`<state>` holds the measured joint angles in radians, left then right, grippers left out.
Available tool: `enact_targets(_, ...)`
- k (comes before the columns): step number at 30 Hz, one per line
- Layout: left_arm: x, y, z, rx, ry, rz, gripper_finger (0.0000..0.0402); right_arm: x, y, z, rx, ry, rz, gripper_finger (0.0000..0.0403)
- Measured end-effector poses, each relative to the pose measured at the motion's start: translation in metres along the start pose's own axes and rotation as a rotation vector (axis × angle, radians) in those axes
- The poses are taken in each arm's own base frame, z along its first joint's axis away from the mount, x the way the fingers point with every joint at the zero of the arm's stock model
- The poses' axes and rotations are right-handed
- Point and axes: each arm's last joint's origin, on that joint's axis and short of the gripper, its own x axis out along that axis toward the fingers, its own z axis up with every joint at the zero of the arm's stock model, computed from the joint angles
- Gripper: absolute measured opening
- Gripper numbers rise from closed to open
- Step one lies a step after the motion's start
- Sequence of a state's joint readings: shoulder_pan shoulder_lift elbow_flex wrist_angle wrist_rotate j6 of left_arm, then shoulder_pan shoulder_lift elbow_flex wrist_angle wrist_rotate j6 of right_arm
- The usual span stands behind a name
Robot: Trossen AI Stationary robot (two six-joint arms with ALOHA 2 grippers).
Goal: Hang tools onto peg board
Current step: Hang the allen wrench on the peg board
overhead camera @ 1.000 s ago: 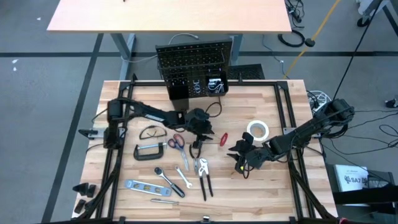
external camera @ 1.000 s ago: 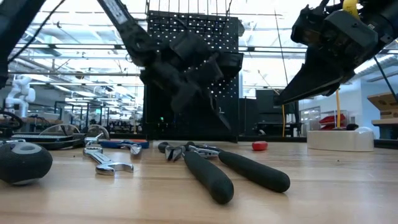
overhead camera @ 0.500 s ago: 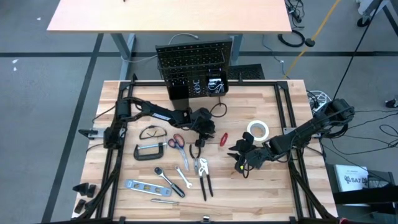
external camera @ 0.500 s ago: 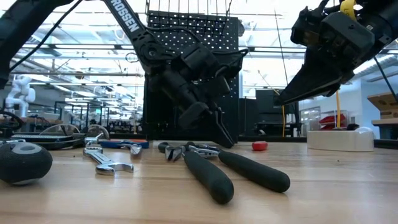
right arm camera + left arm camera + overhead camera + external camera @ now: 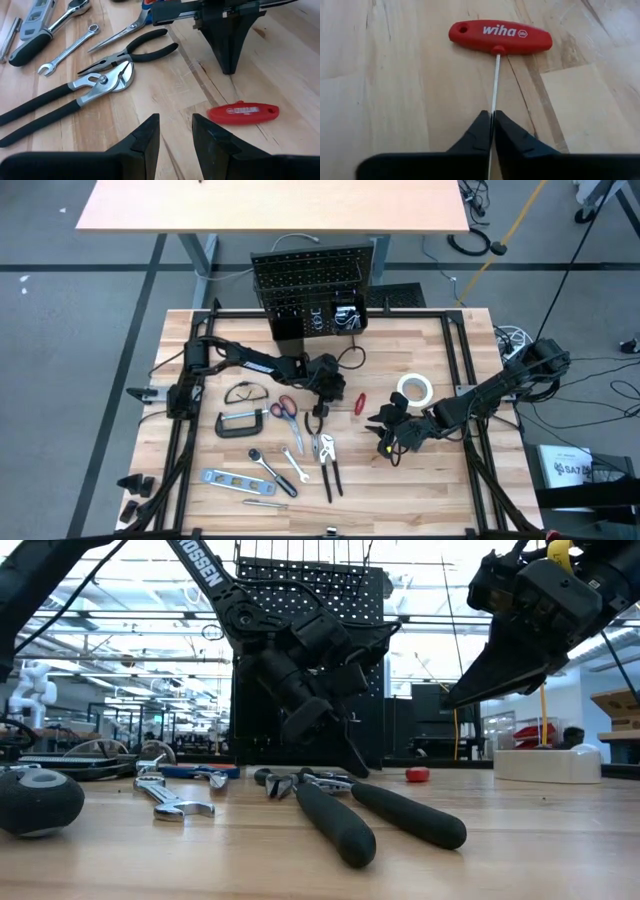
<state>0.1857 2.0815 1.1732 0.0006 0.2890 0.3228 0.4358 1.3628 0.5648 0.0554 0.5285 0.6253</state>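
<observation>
Left gripper low over bench centre, jaws pinched on thin steel shaft of red screwdriver; red T-handle lies flat on wood just ahead of fingertips. Right gripper hovers above bench right of centre, jaws narrow, holding nothing, pointed at same screwdriver. Pliers, wrench, scissors, C-clamp, level, safety glasses spread on bench left and front. Tape roll at right. Peg board upright at bench rear edge.
</observation>
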Motion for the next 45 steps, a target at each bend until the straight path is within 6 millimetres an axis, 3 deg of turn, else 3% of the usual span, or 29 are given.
enact_targets(6, 0.0, -0.01, 0.004, -0.055, 0.0, -0.006, 0.0001, 0.0, 0.0, 0.0, 0.001, -0.001, 0.001, 0.0107)
enact_targets(11, -0.015, -0.03, 0.019, -0.03, -0.012, -0.038, 0.0, 0.0, 0.001, -0.001, 0.036, 0.006, 0.011, 0.0107)
enact_targets(17, -0.059, -0.042, 0.053, 0.019, -0.155, -0.006, 0.0, -0.008, 0.006, 0.0, 0.026, -0.005, 0.051, 0.0107)
enact_targets(25, -0.12, -0.059, 0.078, 0.073, -0.364, 0.029, 0.0, -0.048, 0.017, 0.009, -0.019, -0.12, 0.145, 0.0107)
enact_targets(30, -0.151, -0.08, 0.072, 0.093, -0.578, -0.008, 0.0, -0.069, 0.021, 0.009, -0.049, -0.232, 0.094, 0.0107)
enact_targets(34, -0.165, -0.095, 0.057, 0.082, -0.762, -0.052, 0.0, -0.073, 0.024, 0.012, -0.046, -0.324, 0.039, 0.0107)
enact_targets(39, -0.175, -0.106, 0.035, 0.082, -1.028, -0.125, 0.0, -0.063, 0.037, 0.025, -0.065, -0.458, 0.06, 0.0107)
enact_targets(45, -0.175, -0.119, 0.005, 0.062, -1.232, -0.188, 0.0, -0.044, 0.045, 0.053, -0.027, -0.694, 0.189, 0.0107)
